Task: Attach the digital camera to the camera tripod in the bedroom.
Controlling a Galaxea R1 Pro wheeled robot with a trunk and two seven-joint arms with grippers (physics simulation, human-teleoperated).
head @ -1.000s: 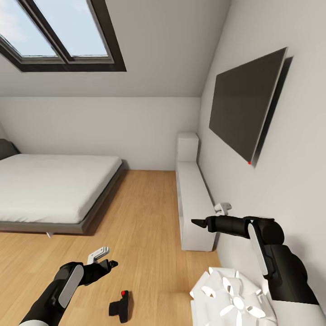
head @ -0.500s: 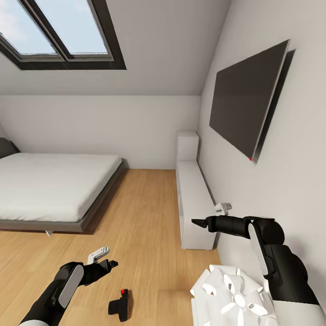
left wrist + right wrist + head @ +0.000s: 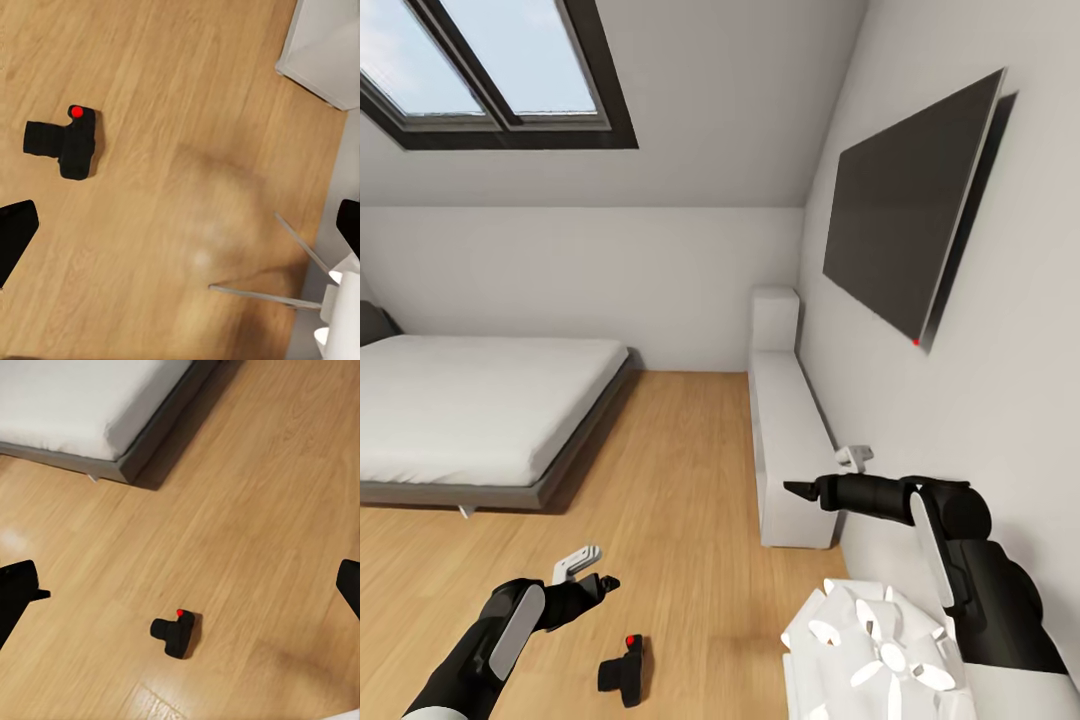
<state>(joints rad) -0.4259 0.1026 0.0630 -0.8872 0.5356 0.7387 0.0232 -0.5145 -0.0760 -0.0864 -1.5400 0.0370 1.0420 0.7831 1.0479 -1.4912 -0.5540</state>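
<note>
The digital camera (image 3: 624, 670) lies on the light wood floor (image 3: 680, 470) of the bedroom, at about 6 o'clock in the head view, close in front of the robot and just beside the left forearm. Its red button faces up and its lens points toward 9 o'clock. The left gripper (image 3: 598, 582) hangs above the floor at about 7 o'clock, near the camera but apart from it. The right gripper (image 3: 797, 490) is held out at about 4 o'clock, beside the end of a low white cabinet (image 3: 788, 440) that runs along the right-hand wall under a dark wall screen (image 3: 910, 225).

The left wrist view looks straight down: the camera (image 3: 64, 142) sits alone on bare planks, and two thin silver legs (image 3: 277, 289) cross the floor near a white base, detail the head view lacks. The dark finger (image 3: 15, 240) at each side of that picture stands wide apart, gripping nothing. The right wrist view takes in the camera (image 3: 175, 633) from farther off, plus the grey-framed bed (image 3: 90, 427); its fingers (image 3: 16, 589) likewise stand spread with nothing between.

Open floor lies all round the camera. The bed's edge bounds the room at 9 o'clock, the cabinet and wall at 3 o'clock, with a broad clear lane of planks between them running toward the far wall.
</note>
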